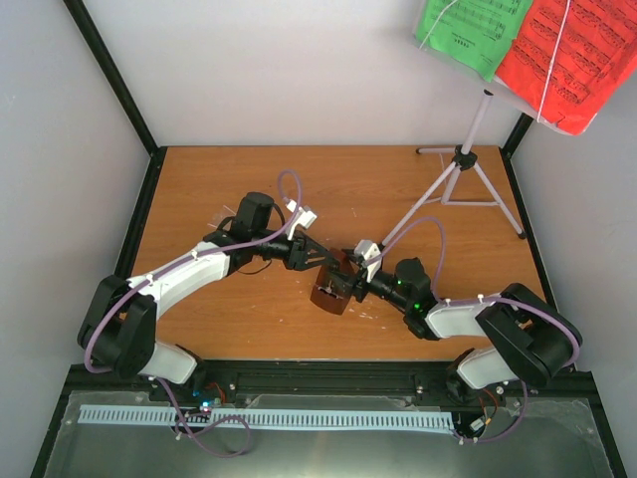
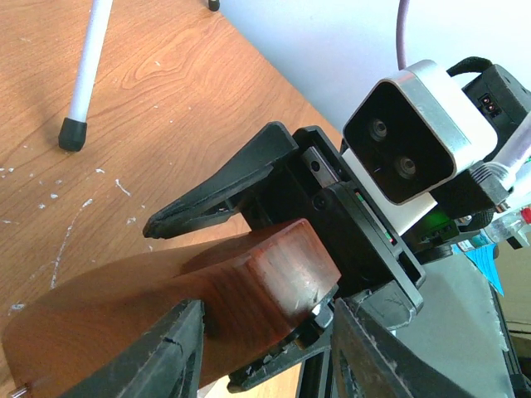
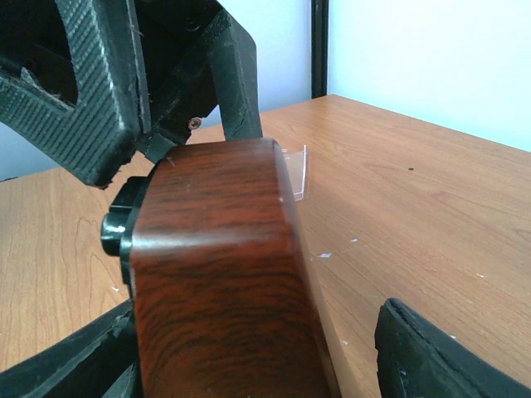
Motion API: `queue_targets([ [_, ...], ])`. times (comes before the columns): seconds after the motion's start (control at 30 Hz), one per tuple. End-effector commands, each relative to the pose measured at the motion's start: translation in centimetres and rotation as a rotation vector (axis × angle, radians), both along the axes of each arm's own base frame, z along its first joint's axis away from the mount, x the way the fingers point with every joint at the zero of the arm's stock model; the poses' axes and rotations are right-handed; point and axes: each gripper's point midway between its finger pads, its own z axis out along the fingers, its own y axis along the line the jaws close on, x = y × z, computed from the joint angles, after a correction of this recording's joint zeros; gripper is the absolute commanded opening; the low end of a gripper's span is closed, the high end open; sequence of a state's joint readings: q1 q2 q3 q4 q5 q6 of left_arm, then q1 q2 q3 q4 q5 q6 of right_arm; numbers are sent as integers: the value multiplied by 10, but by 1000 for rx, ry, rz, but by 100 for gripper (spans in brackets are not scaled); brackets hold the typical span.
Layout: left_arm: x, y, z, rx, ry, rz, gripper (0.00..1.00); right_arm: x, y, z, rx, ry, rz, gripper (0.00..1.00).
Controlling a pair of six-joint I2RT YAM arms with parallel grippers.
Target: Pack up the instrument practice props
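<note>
metronome [image 1: 330, 292] is sitting near the middle of the table [image 1: 229, 179], its dark brown body resting on the wood, with both arms reaching to it from either side. right gripper [image 1: 348, 282] is straddling it with jaws spread. in its own wrist view one finger [image 3: 444, 356] is standing well apart from the brown side, so it is gripping nothing. left gripper [image 1: 321, 258] is also bracketing the body with fingers apart, but i cannot tell whether its pads are pressing the wood or only sitting beside it

music stand [image 1: 468, 169] is standing on its tripod at the far right, well apart from the arms, and is carrying the green sheet [image 1: 473, 30] and the red sheet [image 1: 567, 60]. judging from this, the packing is barely beginning: nothing is looking stowed, and the stand is waiting to be cleared and folded

no box or case is showing in any view. the sheets are running off the top edge and hiding the stand's plate. a small clear sliver [image 3: 294, 172] is showing behind the metronome. it may be the cover, but too little is showing to say
</note>
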State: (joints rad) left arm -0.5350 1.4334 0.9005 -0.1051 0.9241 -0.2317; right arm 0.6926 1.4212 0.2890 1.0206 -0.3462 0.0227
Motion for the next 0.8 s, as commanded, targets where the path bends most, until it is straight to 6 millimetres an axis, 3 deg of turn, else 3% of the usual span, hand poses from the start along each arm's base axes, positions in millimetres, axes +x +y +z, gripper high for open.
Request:
queue_targets([
  [0.0,3,-5,10,-21,-15,-14,44,7,-2,8,0,-28,-41,70],
  [0.43,4,-5,9,-16,-17,-11,44,9,-11,7,18,-38,-95,74],
  [0.77,1,-6,9,-25,-11,-27,44,10,-8,8,15,-37,-81,74],
])
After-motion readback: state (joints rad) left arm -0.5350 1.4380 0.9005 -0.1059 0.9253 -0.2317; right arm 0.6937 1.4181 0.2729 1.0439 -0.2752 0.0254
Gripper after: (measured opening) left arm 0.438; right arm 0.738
